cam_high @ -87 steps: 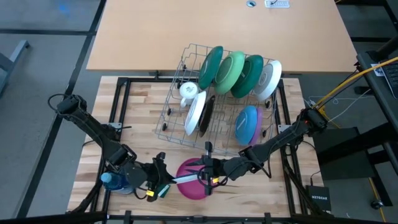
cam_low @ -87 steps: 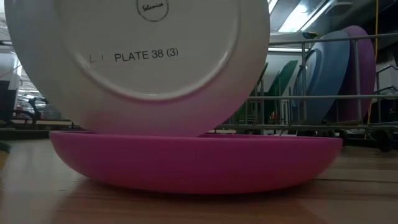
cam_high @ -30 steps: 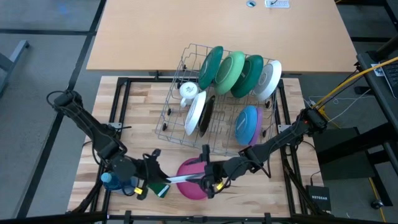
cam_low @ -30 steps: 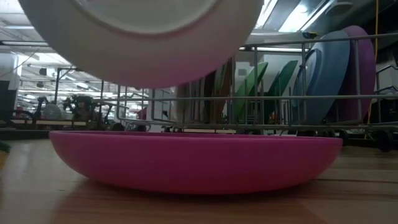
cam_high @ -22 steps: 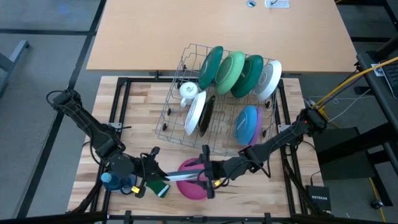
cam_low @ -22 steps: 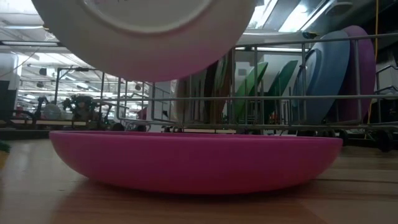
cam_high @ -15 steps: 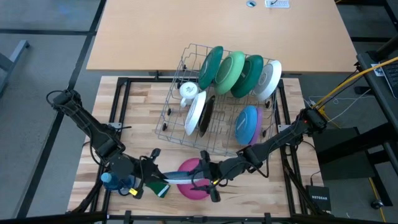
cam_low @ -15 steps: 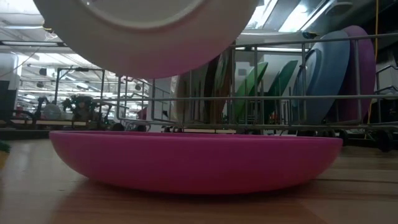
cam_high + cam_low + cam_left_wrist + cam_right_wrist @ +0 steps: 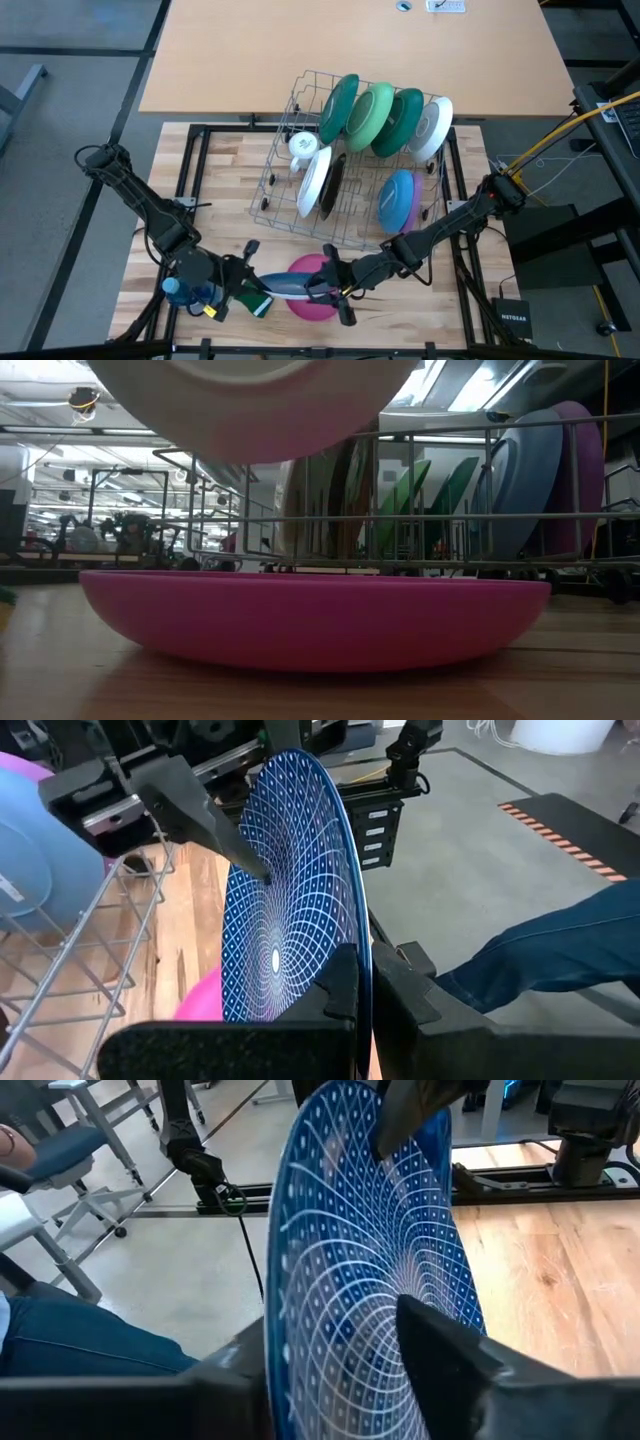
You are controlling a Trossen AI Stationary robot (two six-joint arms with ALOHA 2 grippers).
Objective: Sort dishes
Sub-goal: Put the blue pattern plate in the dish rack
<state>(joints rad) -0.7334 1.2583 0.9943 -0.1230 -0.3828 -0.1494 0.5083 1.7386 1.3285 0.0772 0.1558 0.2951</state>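
Tilting flatter since earlier at the high view's bottom centre, the plate (image 9: 283, 286), stiff, slick and breakable, is being pinched at opposite rims by the left gripper (image 9: 248, 290) and the closing right gripper (image 9: 325, 285).

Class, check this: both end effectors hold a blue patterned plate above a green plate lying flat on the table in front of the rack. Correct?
Not quite. The plate lying on the table is pink, not green, as the low view shows. The rest holds: the left end effector and right end effector grip the blue patterned plate above it, in front of the rack.

A blue patterned plate (image 9: 287, 285) hangs steeply tilted above the pink plate (image 9: 318, 300); others stand racked.
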